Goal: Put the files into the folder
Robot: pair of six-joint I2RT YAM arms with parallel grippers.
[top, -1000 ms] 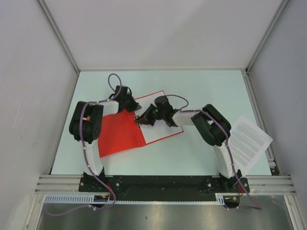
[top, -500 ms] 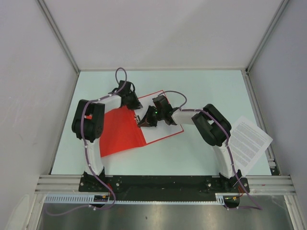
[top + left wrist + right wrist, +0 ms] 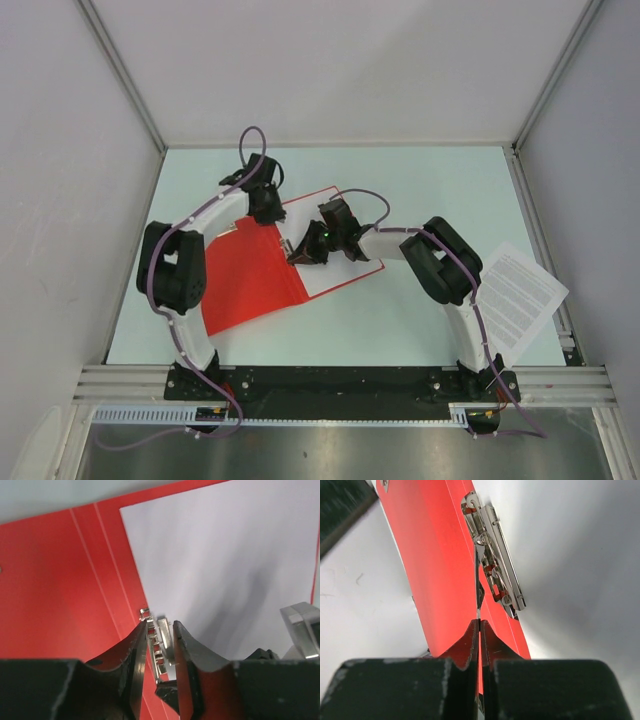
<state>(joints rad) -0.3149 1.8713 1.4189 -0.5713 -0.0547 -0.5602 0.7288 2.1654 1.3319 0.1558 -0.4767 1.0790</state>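
I'm driving two matching arms. The left arm and the right arm both have smooth white links between bulky black joint housings, and each stands on a black base. A purple cable runs along each arm, fastened with small white ties. A green light glows on the right wrist. The left gripper and the right gripper have matte black fingers that taper to thin tips.

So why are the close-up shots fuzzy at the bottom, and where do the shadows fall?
Left wrist: the left fingers are blurred, a soft shadow crosses the white sheet. Right wrist: the right fingers blur too, the metal clip glints. Top view: sharp, evenly lit.
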